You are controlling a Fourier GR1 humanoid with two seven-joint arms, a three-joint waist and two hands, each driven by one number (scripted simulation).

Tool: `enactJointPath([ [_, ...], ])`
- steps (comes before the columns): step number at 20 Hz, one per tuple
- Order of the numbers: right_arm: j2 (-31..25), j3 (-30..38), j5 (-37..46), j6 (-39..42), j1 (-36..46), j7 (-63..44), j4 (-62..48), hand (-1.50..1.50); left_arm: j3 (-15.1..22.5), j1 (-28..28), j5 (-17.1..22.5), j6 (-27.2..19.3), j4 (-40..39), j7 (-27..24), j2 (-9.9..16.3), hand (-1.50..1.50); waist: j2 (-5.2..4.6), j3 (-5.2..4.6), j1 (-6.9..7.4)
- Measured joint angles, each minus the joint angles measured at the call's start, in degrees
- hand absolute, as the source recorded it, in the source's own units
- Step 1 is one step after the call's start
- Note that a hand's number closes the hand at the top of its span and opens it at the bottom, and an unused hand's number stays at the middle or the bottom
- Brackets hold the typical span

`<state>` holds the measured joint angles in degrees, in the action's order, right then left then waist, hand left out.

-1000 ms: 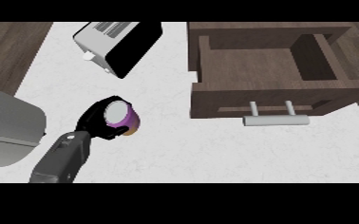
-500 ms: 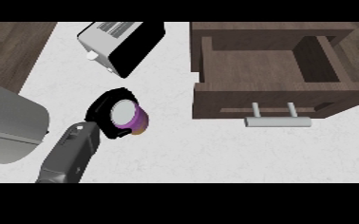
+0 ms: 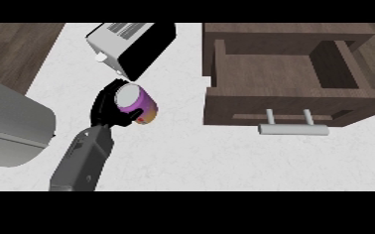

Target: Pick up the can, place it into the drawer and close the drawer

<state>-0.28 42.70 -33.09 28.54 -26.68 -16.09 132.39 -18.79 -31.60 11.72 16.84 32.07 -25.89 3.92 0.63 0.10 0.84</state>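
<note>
- Black fingers of our left hand (image 3: 106, 106) curl round the can (image 3: 136, 103), which is purple and orange with a pale lid.
- We see the can over the white table (image 3: 190, 153), just below the toaster (image 3: 132, 47) and left of the drawer (image 3: 282, 87).
- Dark wooden drawer stands open, its silver handle (image 3: 293, 129) facing us, and the can is well apart from it.
- A grey appliance (image 3: 22, 129) sits at the left edge.
- Our right hand does not show.
</note>
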Motion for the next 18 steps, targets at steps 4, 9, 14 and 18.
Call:
enactJointPath([
  [4, 0.2, -0.4, 0.9, 0.3, -0.2, 1.4, -1.3, -1.5, 2.2, 0.4, 1.3, -6.7, 10.0, 4.2, -2.2, 1.5, 0.08, 0.01, 0.05],
  [9, 0.1, -0.4, -0.2, 0.1, -1.3, 1.2, -0.2, -1.5, 7.9, 1.9, 3.1, -14.4, 24.6, 13.5, -3.4, 1.5, 0.08, -0.01, -0.18],
  [14, 0.0, -0.5, -0.8, 0.1, -1.5, 1.4, -0.3, -1.5, 15.4, 2.3, 4.5, -23.5, 36.5, 21.6, -3.8, 1.5, -0.17, -0.05, -0.72],
  [18, -0.7, -0.6, -1.1, -0.5, -1.1, 1.6, -0.8, -1.5, 18.1, 0.2, 3.1, -28.6, 42.9, 27.9, -3.8, 1.5, -0.32, -0.07, -0.96],
])
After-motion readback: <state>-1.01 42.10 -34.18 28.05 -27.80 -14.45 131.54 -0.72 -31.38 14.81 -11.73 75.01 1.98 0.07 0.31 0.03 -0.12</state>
